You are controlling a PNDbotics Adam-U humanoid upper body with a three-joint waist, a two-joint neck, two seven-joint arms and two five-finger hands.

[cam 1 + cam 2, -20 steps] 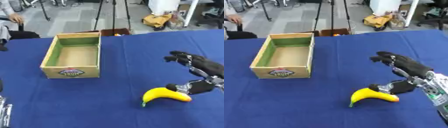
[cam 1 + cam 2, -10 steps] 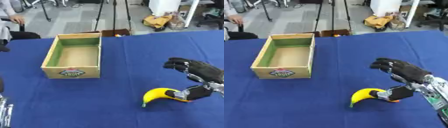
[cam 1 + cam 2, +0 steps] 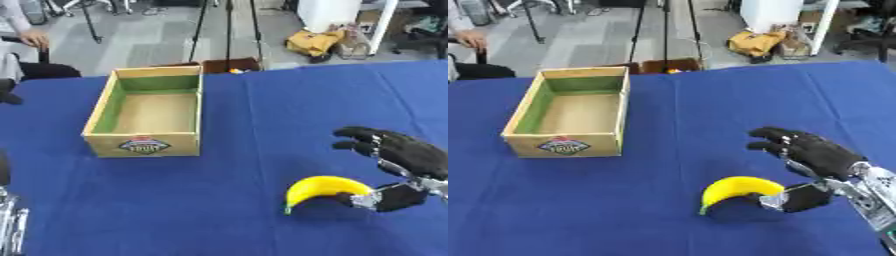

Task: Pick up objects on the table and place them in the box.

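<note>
Left eye: blue desk (image 3: 227,125), box (image 3: 150,114) upper left, banana (image 3: 322,189) lower right. Right eye: my right hand (image 3: 811,155) hovers spread, thumb at the banana's end; closing off-centre, I'd likely roll it away.

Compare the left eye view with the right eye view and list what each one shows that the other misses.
Only the left eye view shows a silver and black piece of the robot's left arm at the lower left edge. Only the right eye view shows the silver forearm behind the right hand. Both share the blue table, the open, empty box at left, the yellow banana lying on the cloth, and the right hand over its right end, fingers extended above it, thumb low by the banana's right end.
</note>
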